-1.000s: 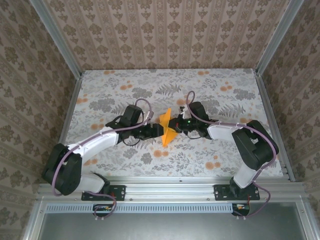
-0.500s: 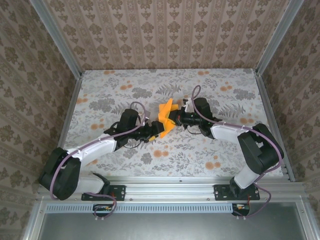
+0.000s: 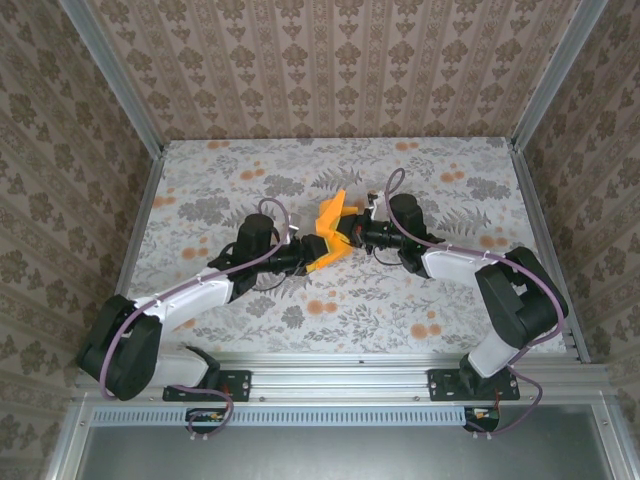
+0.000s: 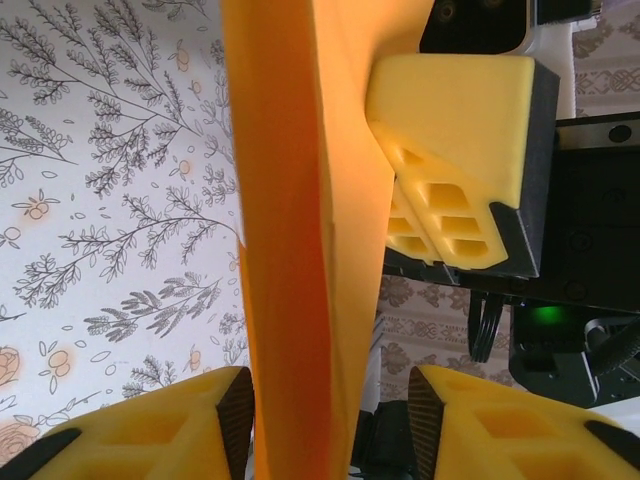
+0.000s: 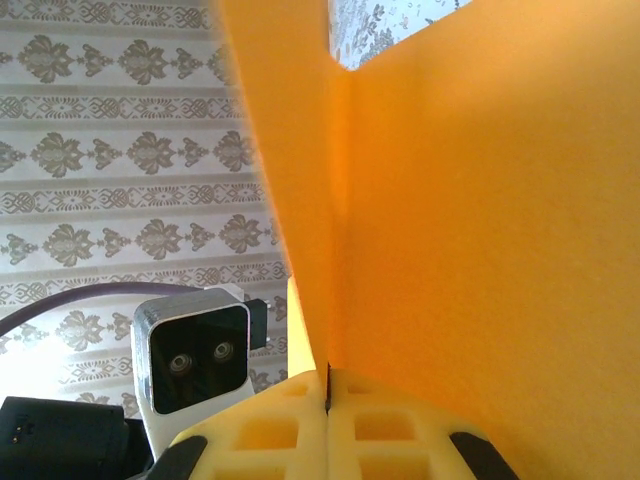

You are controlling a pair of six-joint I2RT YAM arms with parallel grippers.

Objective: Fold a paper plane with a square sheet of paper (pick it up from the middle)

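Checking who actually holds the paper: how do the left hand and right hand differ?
The right hand is shut on the orange paper; the left hand stands open, straddling it. The right hand reaches in from the right, the left hand from the left. Both meet at the paper.

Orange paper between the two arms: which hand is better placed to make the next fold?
Left, probably. The left hand has its fingers apart on either side of the bright orange creased paper sheet, free to pinch a fold. The right hand is shut on the sheet, busy holding it.
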